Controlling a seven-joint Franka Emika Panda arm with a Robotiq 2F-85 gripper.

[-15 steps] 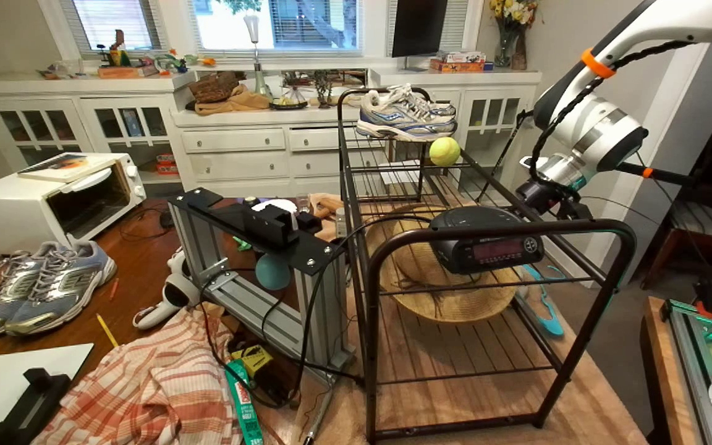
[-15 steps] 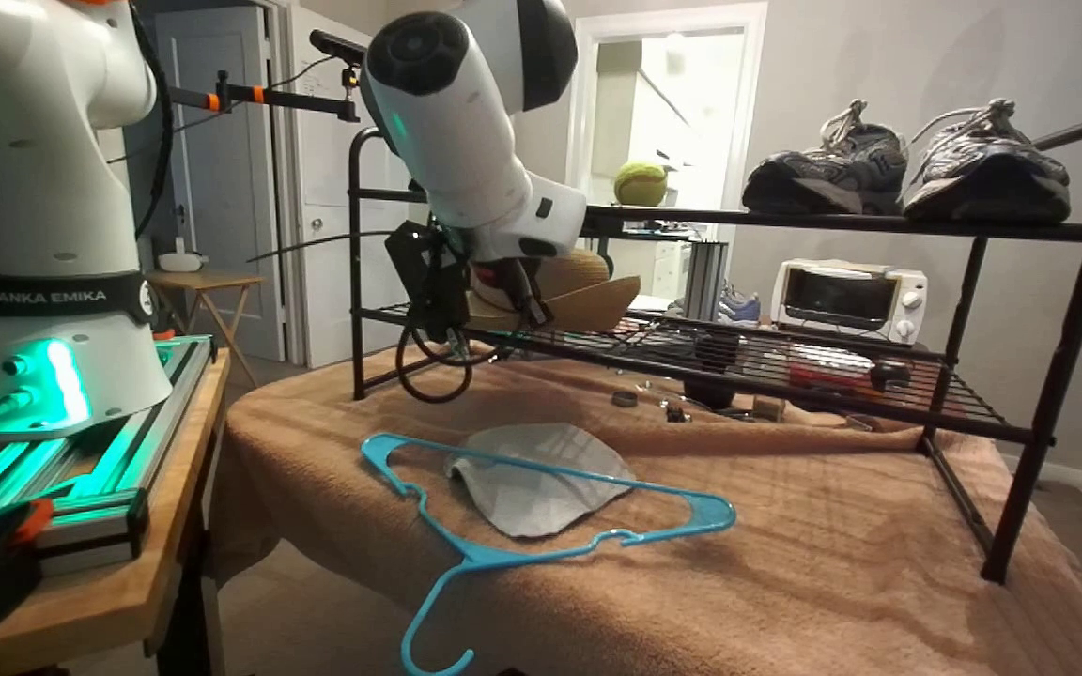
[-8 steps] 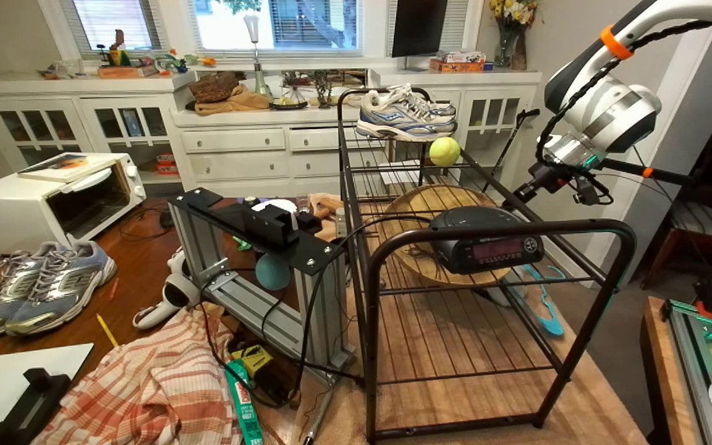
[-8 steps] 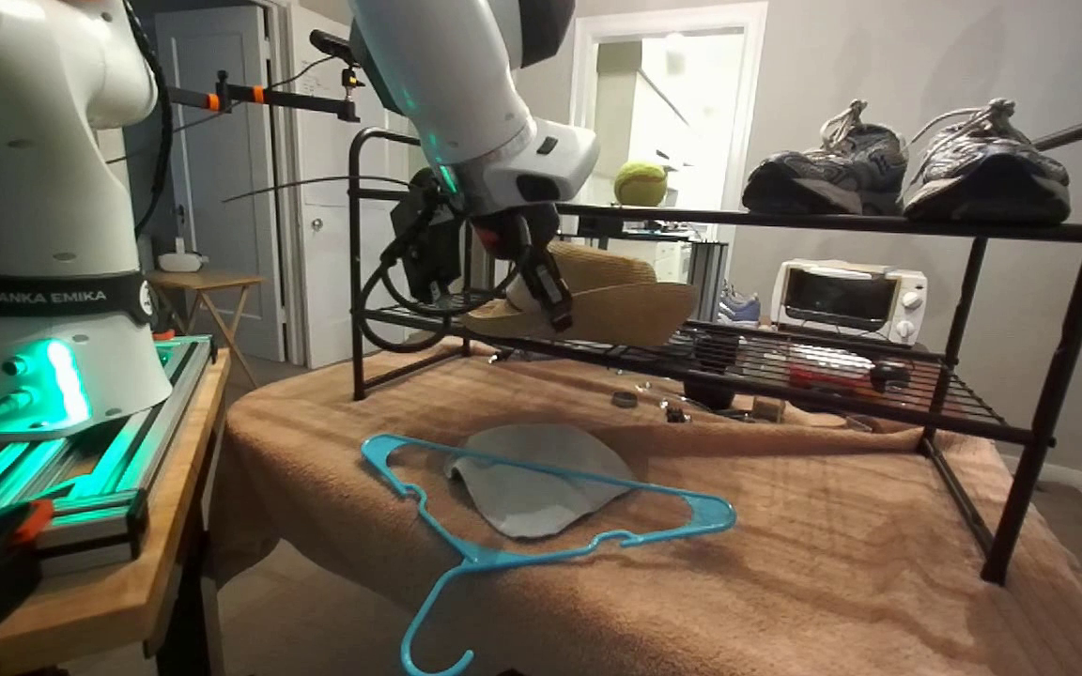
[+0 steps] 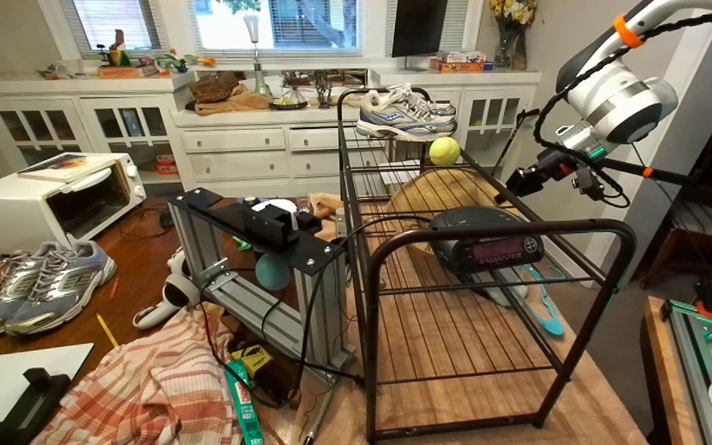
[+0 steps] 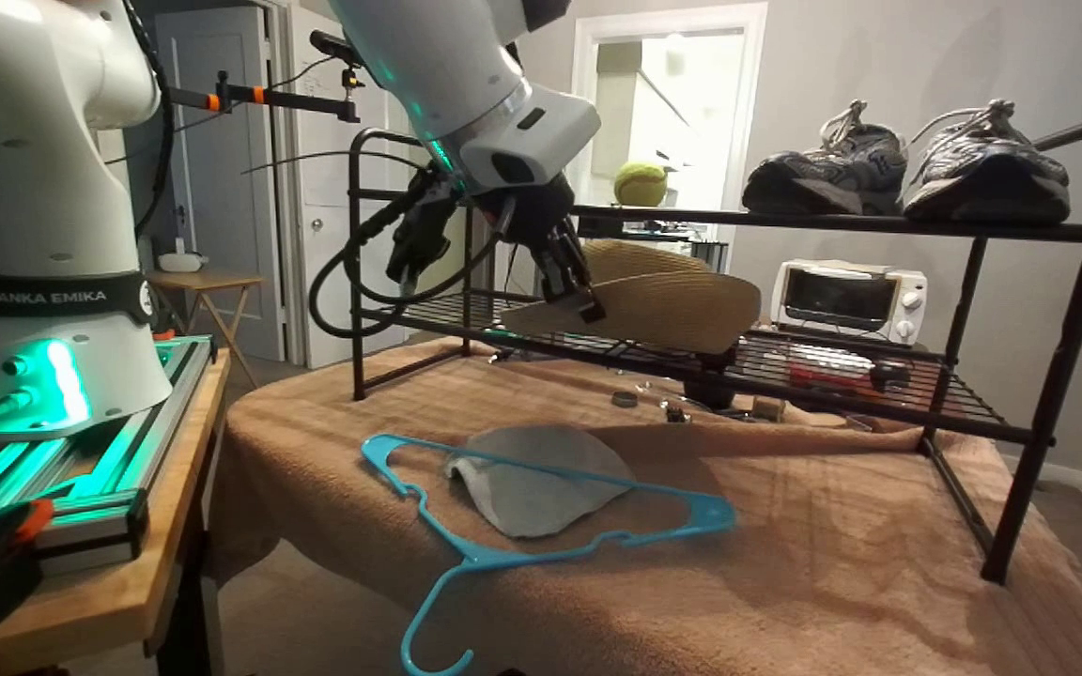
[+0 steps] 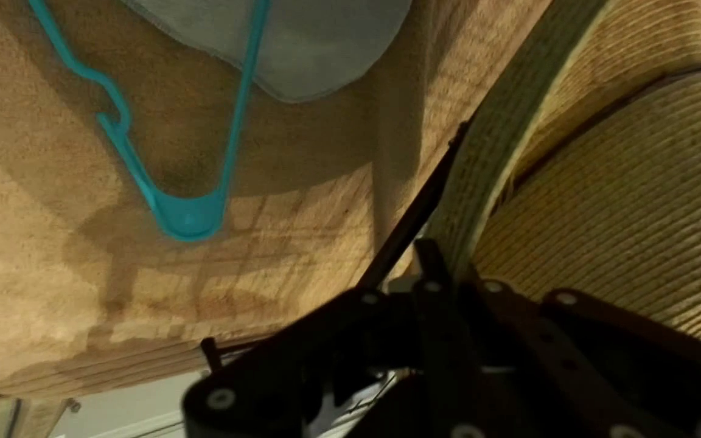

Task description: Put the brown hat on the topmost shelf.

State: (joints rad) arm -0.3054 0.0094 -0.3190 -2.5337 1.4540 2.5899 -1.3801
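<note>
Brown hat (image 6: 677, 305) | below topmost shelf (image 6: 691, 215) | edge pinched by down-slanted claw (image 6: 590, 305)

Both exterior views share the topmost shelf (image 6: 705, 216); wrist view looks down.

We look past the far edge of the wooden table (image 5: 139, 272), in an exterior view, to white cabinets (image 5: 232, 148) beneath bright windows (image 5: 306, 28); off its right edge we see dim floor (image 5: 618, 316) and a chair (image 5: 708, 224) in shadow. In an exterior view, a white door (image 6: 330, 272) stands beyond the left edge as seen there, and a grey wall (image 6: 842, 66) surrounds a lit doorway (image 6: 701, 122) beyond the far edge.
</note>
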